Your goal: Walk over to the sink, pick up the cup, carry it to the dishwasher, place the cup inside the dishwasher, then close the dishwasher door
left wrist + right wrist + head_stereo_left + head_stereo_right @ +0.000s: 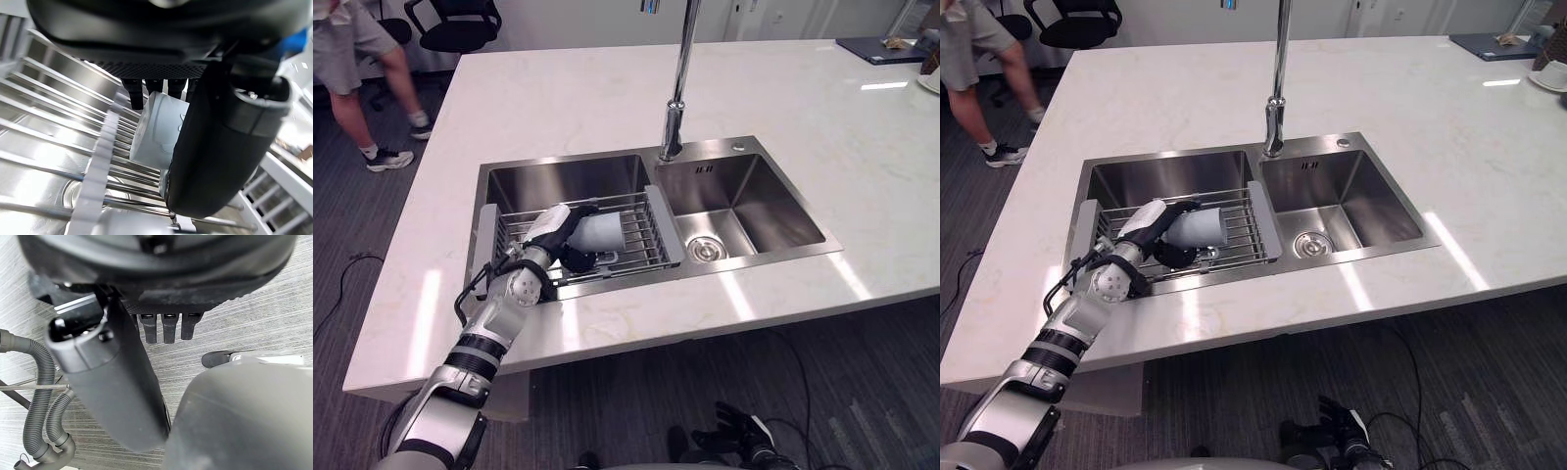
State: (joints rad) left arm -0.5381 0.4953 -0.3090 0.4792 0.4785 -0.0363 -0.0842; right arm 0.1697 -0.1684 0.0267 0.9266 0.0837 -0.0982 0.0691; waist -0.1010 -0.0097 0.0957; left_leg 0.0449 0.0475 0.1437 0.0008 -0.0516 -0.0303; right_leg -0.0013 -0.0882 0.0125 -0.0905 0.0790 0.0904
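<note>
A pale grey cup (pixel 604 235) lies on its side on the wire rack (pixel 644 227) across the left basin of the steel sink (pixel 744 211). My left hand (pixel 548 227) reaches into the rack from the counter's near edge. Its fingers and thumb are open around the cup, not yet closed on it. The cup still rests on the rack's bars. My right hand (pixel 734 433) hangs low below the counter edge, fingers relaxed and holding nothing, with grey floor behind it (pixel 112 382).
A tall chrome faucet (pixel 680 78) stands behind the divider between the basins. The pale marble counter (pixel 558 98) surrounds the sink. A person (pixel 357 59) walks at the far left by an office chair (pixel 460 20). A cup on a saucer (pixel 1552 73) sits far right.
</note>
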